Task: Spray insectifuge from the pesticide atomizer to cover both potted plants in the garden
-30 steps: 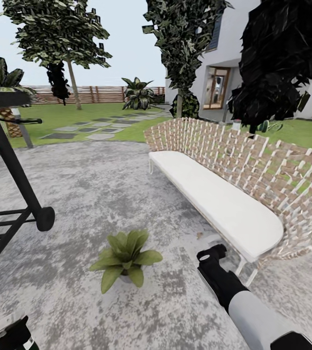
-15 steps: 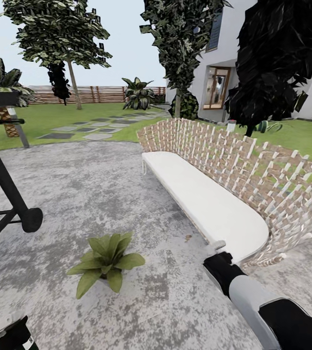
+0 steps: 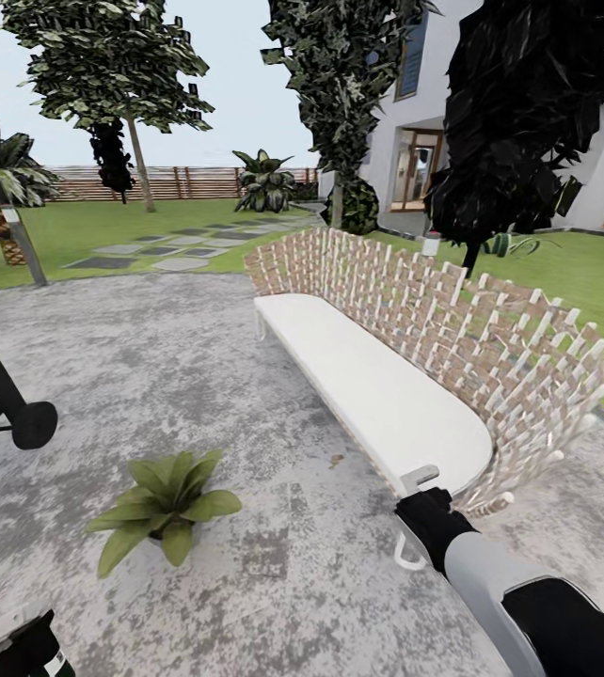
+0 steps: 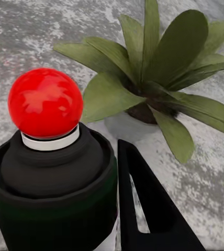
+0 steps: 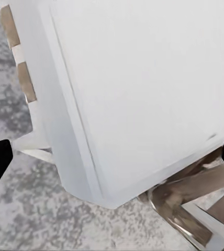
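A round grey stone patio fills the frame's middle, lawn and slatted fence behind. A potted plant stands lower left. The left gripper clamps the pesticide atomizer. The right gripper is spread wide, empty, over the bench.

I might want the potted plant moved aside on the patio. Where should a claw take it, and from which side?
Likely by the pot, low on its wall, coming in level from the side. The potted plant's broad leaves fan out over the rim, so a claw coming from above would meet leaves first, with the pot hidden beneath them.
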